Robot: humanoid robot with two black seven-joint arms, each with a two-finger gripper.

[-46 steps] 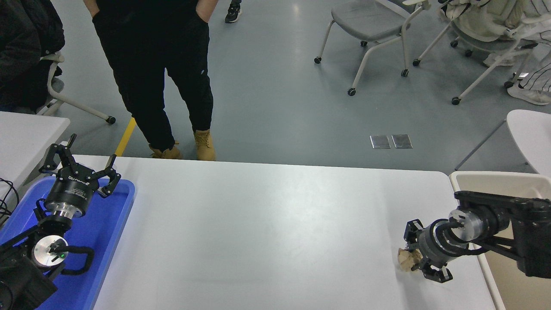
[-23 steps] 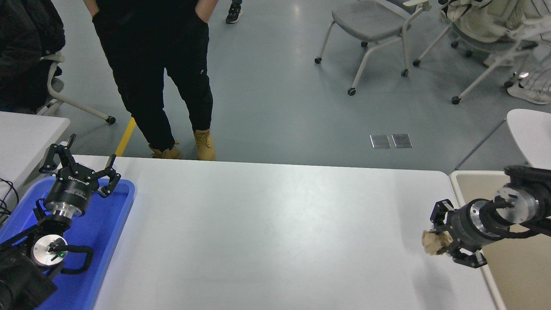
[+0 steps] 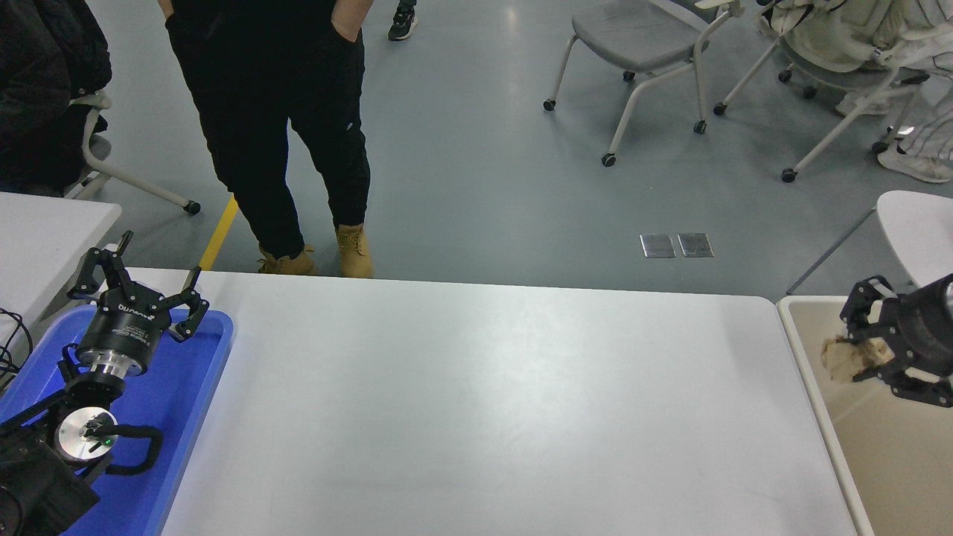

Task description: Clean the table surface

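head view: one camera only
worktop (image 3: 476,402): wide white surface, fills the lower frame
right claw (image 3: 864,350): clenched on crumpled paper wad (image 3: 845,359), held over beige bin (image 3: 878,454) just beside the worktop's right edge
risk: release near the bin's rim, wad lands outside
right arm: enters at right edge, claw pointing left
left claw (image 3: 138,286): released, parked over blue tray (image 3: 186,402) at the worktop's left end

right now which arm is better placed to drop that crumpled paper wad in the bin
The right. Its gripper is shut on the crumpled paper wad and hangs over the beige bin beside the table surface. The left gripper is open and holds nothing, above the blue tray at the opposite end.
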